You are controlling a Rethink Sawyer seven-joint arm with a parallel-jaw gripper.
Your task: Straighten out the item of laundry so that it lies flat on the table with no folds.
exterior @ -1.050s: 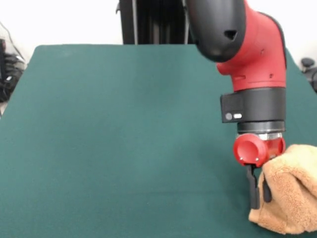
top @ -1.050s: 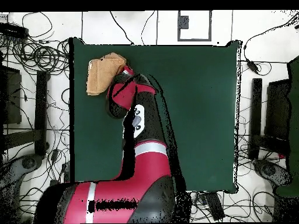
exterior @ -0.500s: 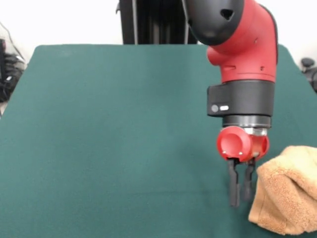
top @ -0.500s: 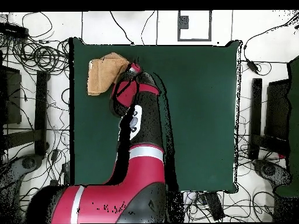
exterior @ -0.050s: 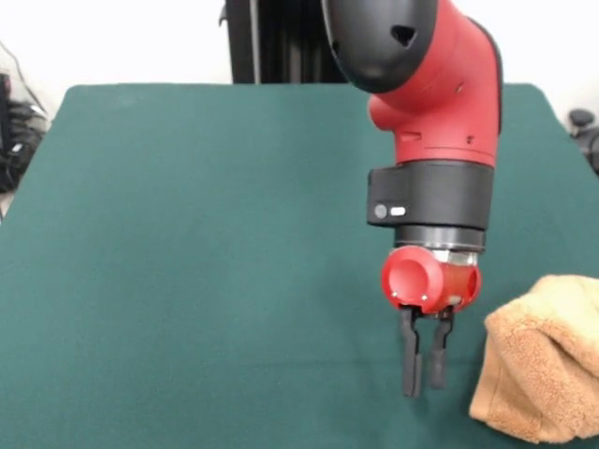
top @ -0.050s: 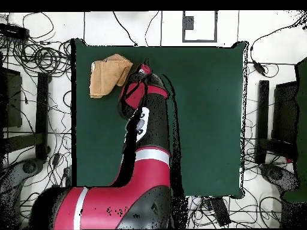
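The item of laundry (exterior @ -0.050s: 545, 367), a tan-orange terry towel, lies bunched and folded over itself at the front right of the green table (exterior @ -0.050s: 187, 243), cut off by the picture's right edge. My gripper (exterior @ -0.050s: 423, 385) hangs just left of it, apart from the cloth, tips near the table. Its fingers (exterior @ -0.050s: 411, 360) stand almost fully open with a clear gap and nothing between them. In the overhead view the towel (top @ -0.050s: 107, 75) sits in the table's (top @ -0.050s: 204, 120) upper left corner, with the gripper (top @ -0.050s: 143, 67) just right of it.
The towel lies close to the table's edge on that side. Cables and equipment (top @ -0.050s: 36, 60) surround the table on the floor. The arm's red and black body (top @ -0.050s: 144, 138) covers the table's lower left part in the overhead view.
The gripper has drawn away sideways from the towel, which it touched a second ago. The towel stays bunched in the same spot.
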